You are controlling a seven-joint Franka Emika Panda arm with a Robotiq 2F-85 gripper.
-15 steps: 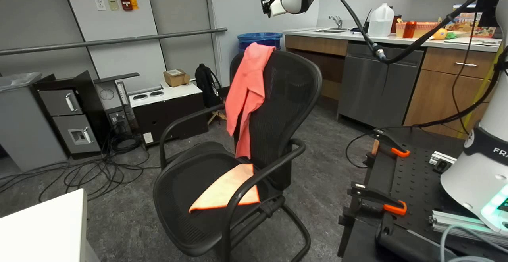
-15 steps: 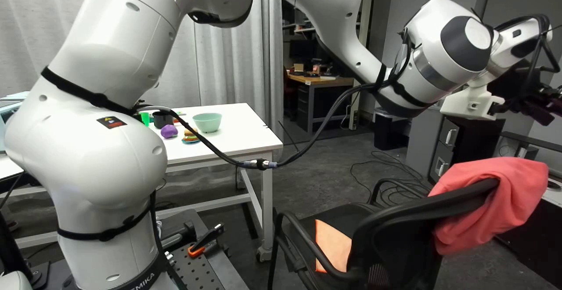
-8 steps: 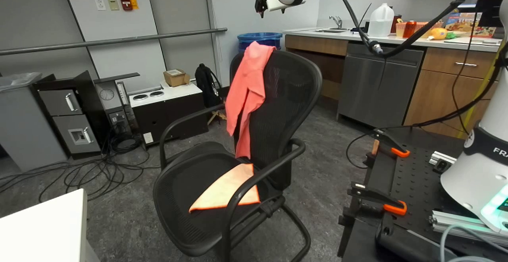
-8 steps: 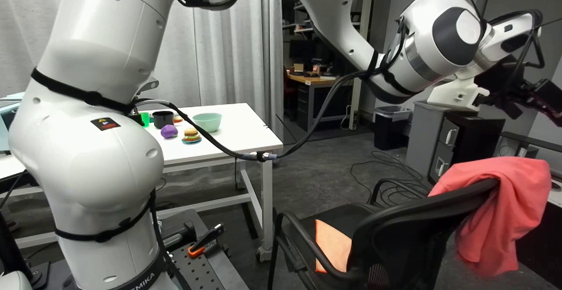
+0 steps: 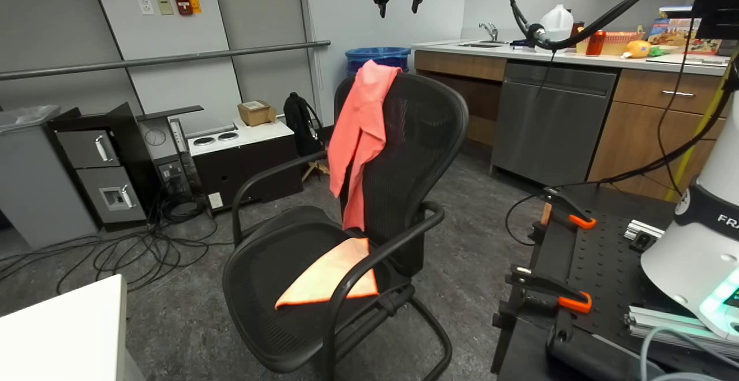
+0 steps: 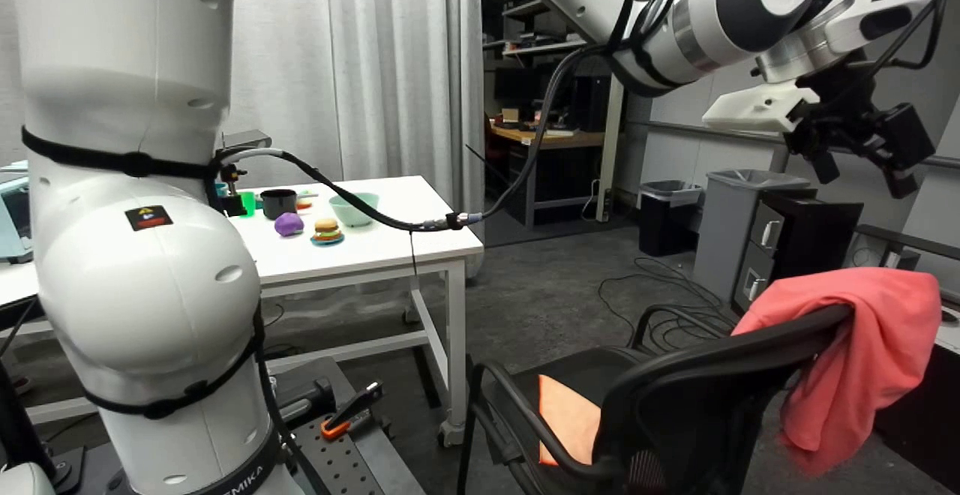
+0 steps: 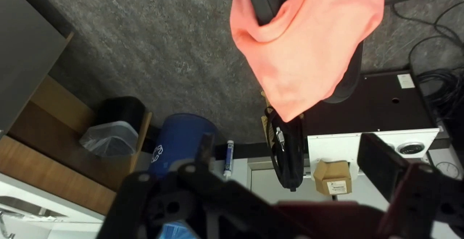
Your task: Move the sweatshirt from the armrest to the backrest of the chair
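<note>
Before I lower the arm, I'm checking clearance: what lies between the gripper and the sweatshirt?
Only open air shows between the gripper and the sweatshirt in both exterior views.

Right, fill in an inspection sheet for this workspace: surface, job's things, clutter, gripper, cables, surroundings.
Surface: chair seat, black, partly covered by a flat orange-tan cloth.
Job's things: sweatshirt hangs over the top of the backrest, towards one corner.
Clutter: green bowl, purple item and burger-shaped item on the white table.
Gripper: jaws open, nothing between them, higher than the backrest.
Cables: arm cable sags in a loop; loose cables lie tangled on the floor.
Surroundings: counter, blue bin, black bag, cardboard box.
</note>
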